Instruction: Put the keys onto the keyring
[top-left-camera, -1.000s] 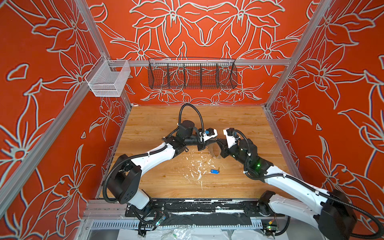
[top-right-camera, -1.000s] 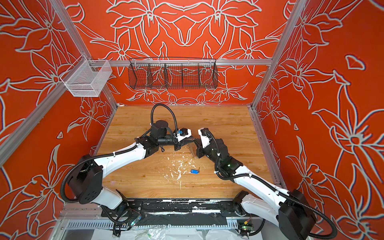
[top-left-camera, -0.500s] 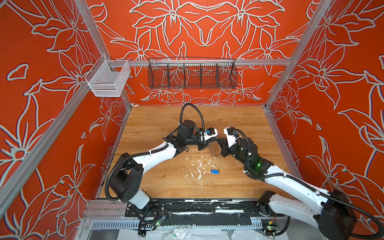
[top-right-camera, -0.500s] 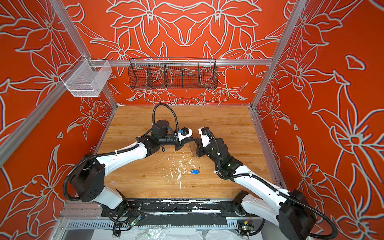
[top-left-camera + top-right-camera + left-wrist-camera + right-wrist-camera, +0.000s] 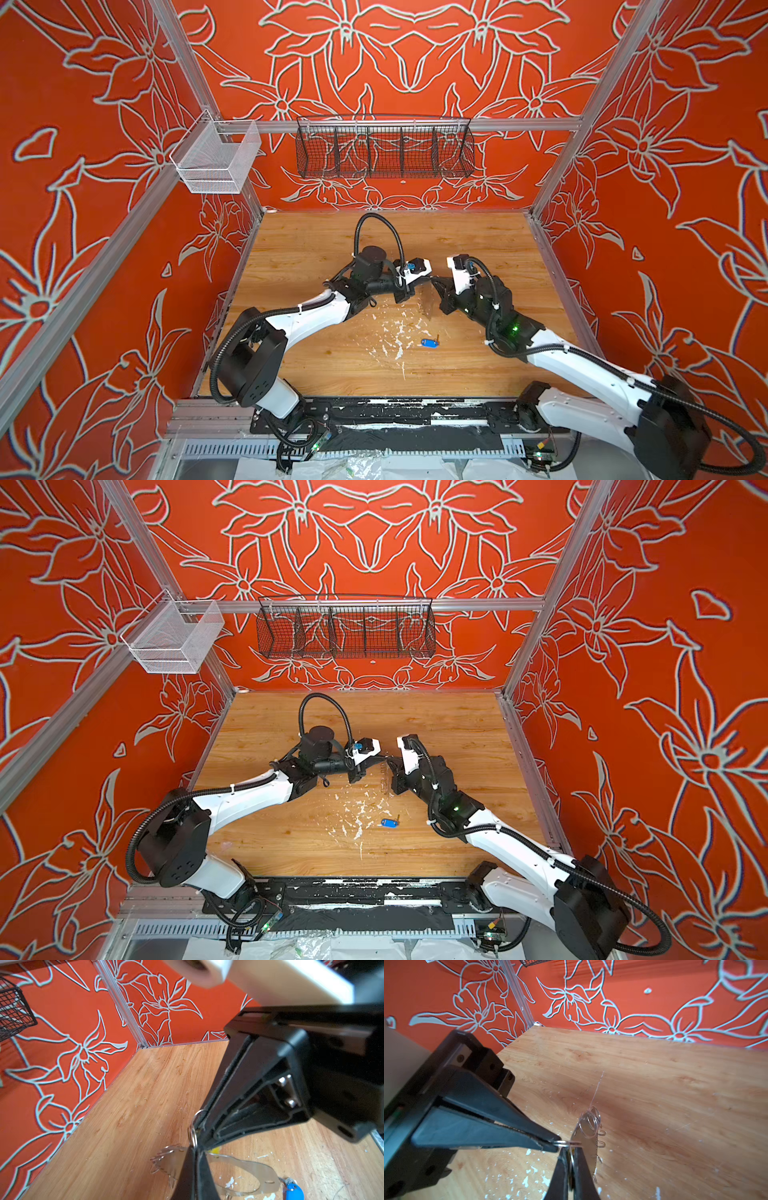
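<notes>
Table (image 5: 316, 257): bare wood, white flecks near the middle, and the 2 arms meet above it with their tips almost touching. Left gripper (image 5: 555, 1146): fingers pressed together, pinching a small wire ring (image 5: 565, 1143) that runs to the edge of the keyring (image 5: 588, 1145). Right gripper (image 5: 571, 1154): also pressed together, on a 2nd ring set crosswise to the 1st. A scrap of yellow (image 5: 215, 1149) sits at its tips, which I take for the yellow-tag key; its blade is hidden. The keyring is held up off the table between the 2 grippers. In the left wrist view it shows as a grey plate (image 5: 264, 1172) with 1 large hole and a cluster of wire loops (image 5: 164, 1157) at 1 end. The blue-tag key (image 5: 428, 343) lies loose on the table, apart from both grippers and nearer the robot's base, with nothing touching it. Progress, as a judgement: 0 of 2 keys can be confirmed on. The 2 pinched rings cross right at the plate's edge and may be linked, but the fingers hide the joint, so I cannot tell. I read this as the threading of the yellow key, in hand. Left to do: confirm or finish that key, then fetch and thread the blue 1.
</notes>
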Action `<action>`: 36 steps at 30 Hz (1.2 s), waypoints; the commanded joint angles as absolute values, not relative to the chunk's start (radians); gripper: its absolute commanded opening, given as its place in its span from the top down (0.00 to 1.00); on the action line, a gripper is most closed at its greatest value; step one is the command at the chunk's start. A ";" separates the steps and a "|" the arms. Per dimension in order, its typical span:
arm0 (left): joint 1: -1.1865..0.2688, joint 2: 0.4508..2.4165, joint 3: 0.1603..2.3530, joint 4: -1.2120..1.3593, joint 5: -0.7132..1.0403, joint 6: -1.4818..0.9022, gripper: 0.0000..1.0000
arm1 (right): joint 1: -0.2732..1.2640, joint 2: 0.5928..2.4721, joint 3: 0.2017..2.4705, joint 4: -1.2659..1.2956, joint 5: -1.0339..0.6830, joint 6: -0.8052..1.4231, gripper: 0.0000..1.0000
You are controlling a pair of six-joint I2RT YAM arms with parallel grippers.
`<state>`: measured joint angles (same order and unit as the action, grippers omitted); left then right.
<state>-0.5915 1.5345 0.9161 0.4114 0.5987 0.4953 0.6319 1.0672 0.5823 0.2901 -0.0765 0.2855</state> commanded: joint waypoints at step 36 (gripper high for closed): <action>-0.569 1.596 1.043 0.260 0.721 0.573 0.81 | 0.663 1.047 0.703 0.110 0.133 0.174 1.00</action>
<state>-0.5522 1.5799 1.0275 0.3202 0.7280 0.5106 0.6525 1.0374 0.6479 0.1459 0.0467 0.2131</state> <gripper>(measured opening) 0.190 0.069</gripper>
